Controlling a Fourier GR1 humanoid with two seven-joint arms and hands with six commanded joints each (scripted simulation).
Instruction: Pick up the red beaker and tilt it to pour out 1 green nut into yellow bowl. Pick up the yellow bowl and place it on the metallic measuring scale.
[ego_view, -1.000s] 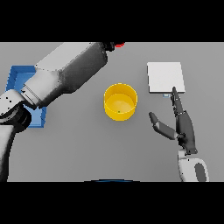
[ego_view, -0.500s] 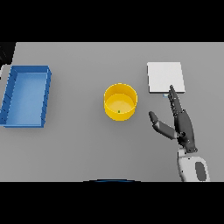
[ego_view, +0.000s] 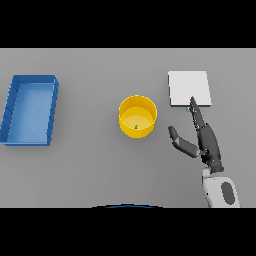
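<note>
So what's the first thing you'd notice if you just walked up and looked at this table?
The round bright yellow bowl in the middle of the grey table grabs the eye, with one tiny green nut inside. To its left lies a big blue rectangular tray. On the right, the robot's dark right hand stretches open fingers toward the flat, square metallic measuring scale.

Single head view, looking down at table (ego_view: 90, 170)
</note>
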